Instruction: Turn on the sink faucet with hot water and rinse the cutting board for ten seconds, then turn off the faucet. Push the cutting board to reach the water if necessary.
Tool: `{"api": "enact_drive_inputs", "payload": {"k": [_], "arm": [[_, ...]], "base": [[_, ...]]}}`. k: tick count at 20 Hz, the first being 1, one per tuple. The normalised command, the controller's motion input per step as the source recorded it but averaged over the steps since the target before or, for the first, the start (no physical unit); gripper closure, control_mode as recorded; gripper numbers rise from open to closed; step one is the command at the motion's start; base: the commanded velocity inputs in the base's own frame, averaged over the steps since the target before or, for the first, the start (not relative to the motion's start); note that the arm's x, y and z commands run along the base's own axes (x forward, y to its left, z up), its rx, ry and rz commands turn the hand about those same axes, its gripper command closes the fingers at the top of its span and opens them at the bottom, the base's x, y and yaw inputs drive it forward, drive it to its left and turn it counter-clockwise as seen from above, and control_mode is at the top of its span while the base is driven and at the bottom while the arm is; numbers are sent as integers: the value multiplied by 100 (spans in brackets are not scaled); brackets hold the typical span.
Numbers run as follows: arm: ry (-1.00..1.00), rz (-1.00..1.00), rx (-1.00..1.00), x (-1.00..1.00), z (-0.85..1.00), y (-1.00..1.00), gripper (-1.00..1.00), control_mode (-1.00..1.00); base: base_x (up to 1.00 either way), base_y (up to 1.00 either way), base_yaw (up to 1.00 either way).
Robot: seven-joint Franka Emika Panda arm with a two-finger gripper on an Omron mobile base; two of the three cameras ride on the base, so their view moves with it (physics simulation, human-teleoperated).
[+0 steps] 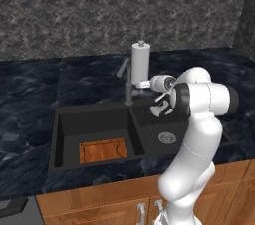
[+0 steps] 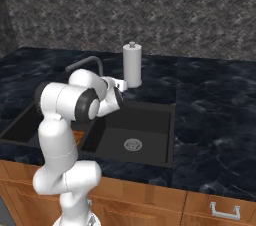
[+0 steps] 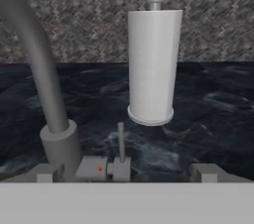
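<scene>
Behind the black sink (image 1: pixel 64 134), close to the sink faucet (image 1: pixel 129 87) and its small side lever (image 3: pixel 120 141), hovers with gripper (image 3: pixel 124 172) spread and empty, fingertips either side of the lever. Down in the left basin, off from the spout, lies the cutting board (image 1: pixel 103 150). Risks, by judgement: nudging the paper towel roll just beside, or swinging the lever cold.

The arm (image 1: pixel 196 134) was glossy white, built of rounded segments. Dark bands ringed its joints. Its finger tips were grey.

The cutting board (image 1: pixel 103 150) lies flat in the black sink's (image 1: pixel 94 164) left basin, faucet (image 1: pixel 127 85) upright behind the divider.
</scene>
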Motion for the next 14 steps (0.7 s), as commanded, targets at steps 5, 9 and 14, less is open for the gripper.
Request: {"api": "enact_drive_inputs", "payload": {"k": [5,9,14], "arm": [[0,0,0,16,-11,0,-100,-100],[0,0,0,12,-18,0,-100,-100],[0,0,0,13,-16,0,-100,-100]], "base": [[0,0,0],[0,0,0],[0,0,0]]}}
